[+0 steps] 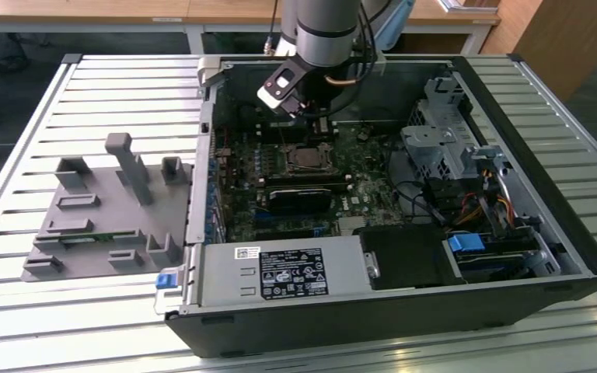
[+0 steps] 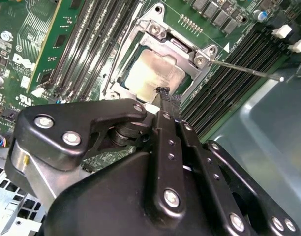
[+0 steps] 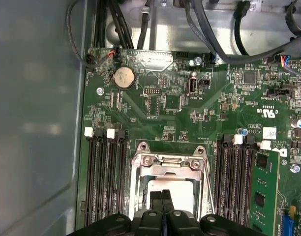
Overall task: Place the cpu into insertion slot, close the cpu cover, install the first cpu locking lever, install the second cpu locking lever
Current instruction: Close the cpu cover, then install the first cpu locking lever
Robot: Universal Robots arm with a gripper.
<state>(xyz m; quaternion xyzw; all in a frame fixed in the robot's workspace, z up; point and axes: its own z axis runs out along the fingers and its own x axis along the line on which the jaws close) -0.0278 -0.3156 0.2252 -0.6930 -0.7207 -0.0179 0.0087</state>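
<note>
- At the exterior view's left, a grey fixture tray [image 1: 91, 225] sits on the slatted counter [image 1: 29, 116], right beside the open computer case [image 1: 382, 318].
- Towards the middle of that view, the arm reaches down into the case. It hangs right over the insertion slot [image 1: 304, 160] on the green board.
- The cpu [image 2: 150, 73] lies seated in the slot. The cpu cover [image 3: 170, 162] is folded down flat around it, and the dull silver top shows through the square opening in both wrist views.
- The fingers [image 3: 156, 200] are pressed together with nothing between them. Their tips stand over the edge of the cpu's top (in the second wrist view the frayed tip looks to be touching the metal, though I cannot be sure).
- A thin locking lever [image 2: 249, 71] starts at the cover's corner and juts out across the black memory slots [image 2: 239, 98], pointing away from the fingers. Its far end looks loose, so I judge it unlatched.
- In the first wrist view a thin rod [image 3: 208, 189] runs along the socket's side, just beside the fingers. Its long axis is parallel to the memory slots, so the lever work lies sideways from the tips, not beneath them.
- At the exterior view's right, the drive cage [image 1: 444, 148] and its cables are well apart from all this.
</note>
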